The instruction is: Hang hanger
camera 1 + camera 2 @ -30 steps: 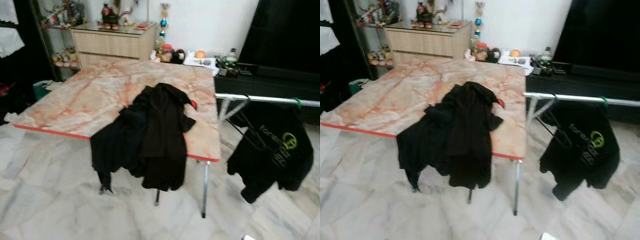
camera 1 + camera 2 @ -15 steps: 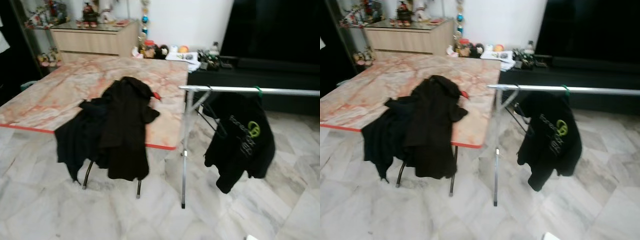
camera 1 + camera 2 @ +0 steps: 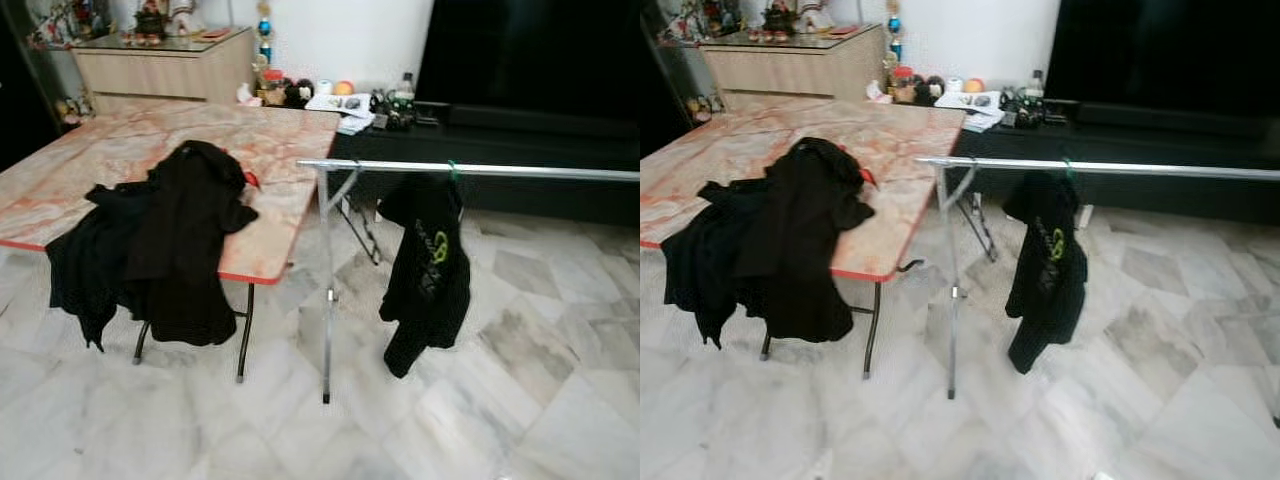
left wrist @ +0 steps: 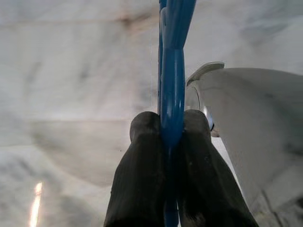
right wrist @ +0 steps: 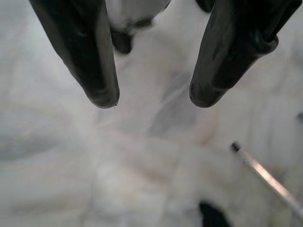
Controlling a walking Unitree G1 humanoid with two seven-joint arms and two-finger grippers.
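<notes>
In the left wrist view my left gripper (image 4: 171,126) is shut on a blue hanger (image 4: 172,75), whose bar runs up between the two black fingers above the marble floor. In the right wrist view my right gripper (image 5: 154,97) is open with nothing between its fingers. Ahead stands a silver clothes rail (image 3: 470,169) on a thin metal leg (image 3: 327,290). A black printed garment (image 3: 428,270) hangs from it on a green hook (image 3: 452,168). Dark clothes (image 3: 160,240) lie heaped over the near edge of a marble-topped table (image 3: 270,150) to the left.
A wooden cabinet (image 3: 160,68) with ornaments stands at the back left. A low black unit (image 3: 520,135) with small items runs under a big dark screen (image 3: 530,50) behind the rail. Pale marble floor (image 3: 500,400) spreads in front of and right of the rail.
The whole scene has slid left in the eye views, so the camera has turned right: the rail and hanging garment now sit near the middle, the table farther left.
</notes>
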